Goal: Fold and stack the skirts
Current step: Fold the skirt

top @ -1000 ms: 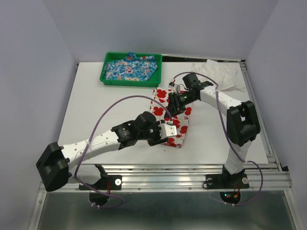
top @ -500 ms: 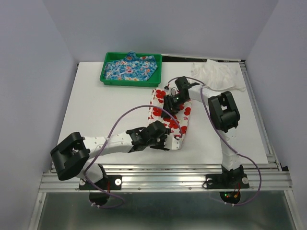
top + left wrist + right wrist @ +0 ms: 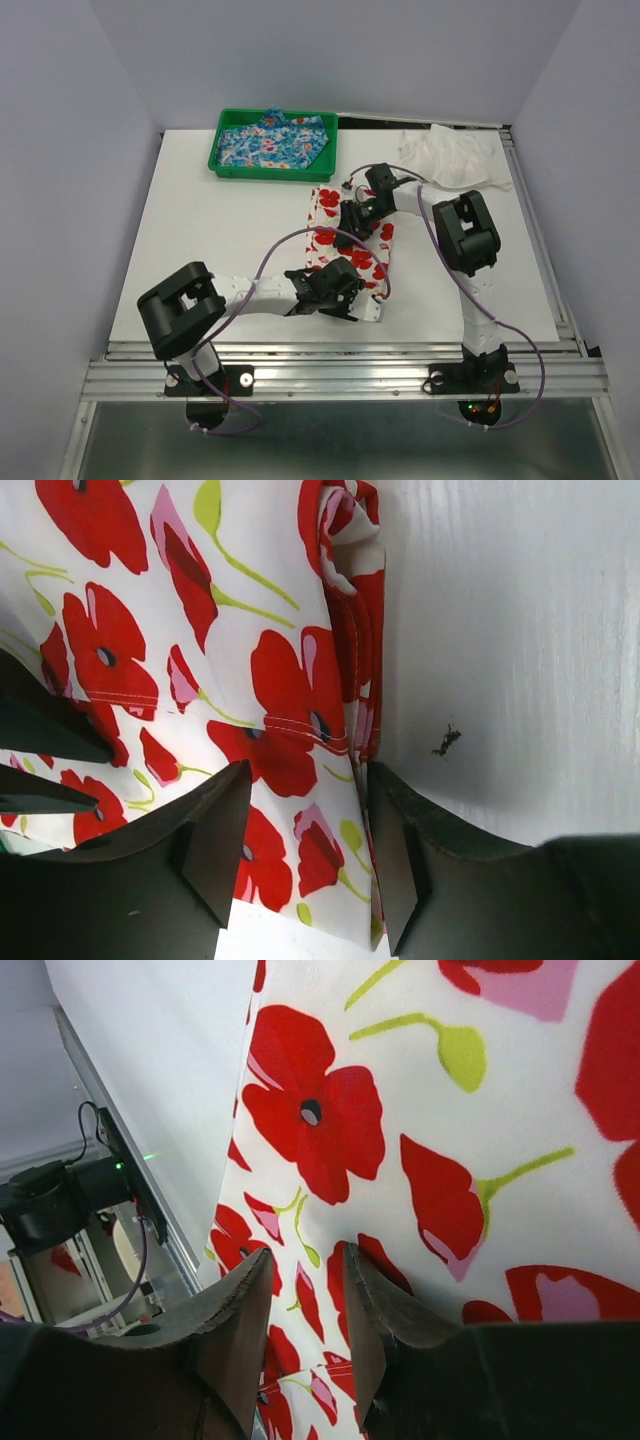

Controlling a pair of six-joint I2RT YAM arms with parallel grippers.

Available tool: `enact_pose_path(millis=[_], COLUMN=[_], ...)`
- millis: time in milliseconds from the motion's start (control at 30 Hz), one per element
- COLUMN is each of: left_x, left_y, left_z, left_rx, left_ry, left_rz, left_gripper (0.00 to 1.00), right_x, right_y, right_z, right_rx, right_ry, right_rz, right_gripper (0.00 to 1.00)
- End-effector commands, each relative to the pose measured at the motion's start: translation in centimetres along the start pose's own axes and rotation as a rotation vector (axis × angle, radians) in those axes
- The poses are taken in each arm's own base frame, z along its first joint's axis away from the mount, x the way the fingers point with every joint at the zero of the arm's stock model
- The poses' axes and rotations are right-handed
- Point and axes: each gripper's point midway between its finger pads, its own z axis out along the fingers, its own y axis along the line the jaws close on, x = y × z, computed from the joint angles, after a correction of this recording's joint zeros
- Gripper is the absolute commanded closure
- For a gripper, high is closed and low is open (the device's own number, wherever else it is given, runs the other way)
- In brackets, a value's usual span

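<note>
The white skirt with big red flowers (image 3: 340, 240) lies folded in a long strip in the middle of the table. My left gripper (image 3: 347, 292) is low over its near end. In the left wrist view the left gripper (image 3: 305, 805) is open, one finger (image 3: 225, 840) over the cloth (image 3: 200, 630) and the other at its folded edge. My right gripper (image 3: 360, 215) is over the skirt's middle. In the right wrist view it (image 3: 305, 1260) is slightly open just above the flowered cloth (image 3: 420, 1110). The blue flowered skirt (image 3: 275, 140) lies crumpled in the green tray (image 3: 222, 163).
A crumpled white cloth (image 3: 450, 155) lies at the back right corner. The green tray sits at the back edge, left of centre. The table's metal rail (image 3: 340, 370) runs along the near edge. A small dark speck (image 3: 445, 742) marks the table beside the skirt.
Both grippers have come down onto the red-flowered skirt. The left one slid toward its near end, the right one came down over its middle. The skirt now lies slightly further left.
</note>
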Motion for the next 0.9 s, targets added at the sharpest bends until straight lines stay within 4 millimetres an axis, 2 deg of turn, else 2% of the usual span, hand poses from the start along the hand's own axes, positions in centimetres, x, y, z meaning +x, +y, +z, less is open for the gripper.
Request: enact_pose_path(millis=[0,67,100,133,167,233,300,333,367,400,433,467,533,567,667,800,833,867], left_x=[0.6,0.6,1.3,1.2,1.2,1.2,0.2,0.0,-1.4,-2.2,-2.3,-3.9,-5.0,-6.6,-7.7,-8.8,-8.8,-8.9], left_y=[-1.0,-1.1,-1.9,-1.9,-2.1,-2.4,-2.2,-2.4,-1.9,-1.8,-2.6,-2.3,-2.7,-2.5,-3.2,-5.0,-5.4,-5.7], left_z=[0.9,1.2,1.2,1.3,1.4,1.2,0.8,0.1,-0.6,-1.2,-2.0,-2.7,-4.5,-5.4,-7.0,-8.6,-8.7,-8.9], left_rx=[0.040,0.047,0.079,0.084,0.098,0.120,0.136,0.159,0.170,0.185,0.234,0.259,0.317,0.347,0.418,0.532,0.547,0.561], left_ry=[0.031,0.034,0.060,0.061,0.061,0.068,0.042,0.046,0.005,-0.018,-0.012,-0.064,-0.091,-0.140,-0.163,-0.210,-0.211,-0.213], left_rz=[0.022,0.026,0.029,0.029,0.027,0.017,-0.005,-0.014,-0.034,-0.046,-0.060,-0.079,-0.101,-0.118,-0.153,-0.193,-0.206,-0.211], left_gripper=[0.44,0.50,0.58,0.63,0.74,0.83,0.90,0.97,1.00,1.00,1.00,1.00,1.00,1.00,1.00,1.00,1.00,1.00], right_x=[2.4,2.6,2.7,2.8,2.8,3.0,3.3,3.4,3.8,4.2,4.6,5.2,6.3,7.0,7.9,4.9,2.8,1.6], right_y=[-3.5,-3.6,-3.7,-3.7,-3.7,-3.8,-3.8,-3.7,-3.6,-3.2,-2.8,-2.5,-1.6,-0.9,1.3,4.7,5.9,6.7], right_z=[1.7,1.7,1.8,1.8,1.8,1.8,1.8,1.7,1.5,1.7,1.9,1.6,1.9,2.0,1.4,-0.8,-2.0,-2.6], right_rx=[0.093,0.093,0.094,0.093,0.093,0.093,0.092,0.092,0.091,0.090,0.088,0.082,0.071,0.063,0.035,0.009,0.011,0.021], right_ry=[0.050,0.052,0.056,0.057,0.058,0.060,0.064,0.065,0.067,0.075,0.082,0.085,0.104,0.115,0.115,0.046,0.005,-0.026], right_rz=[0.030,0.030,0.032,0.032,0.033,0.035,0.034,0.033,0.036,0.030,0.023,0.027,0.017,0.011,-0.008,-0.115,-0.151,-0.192], right_gripper=[0.59,0.59,0.59,0.59,0.59,0.60,0.60,0.61,0.62,0.62,0.62,0.62,0.62,0.62,0.62,0.60,0.58,0.57])
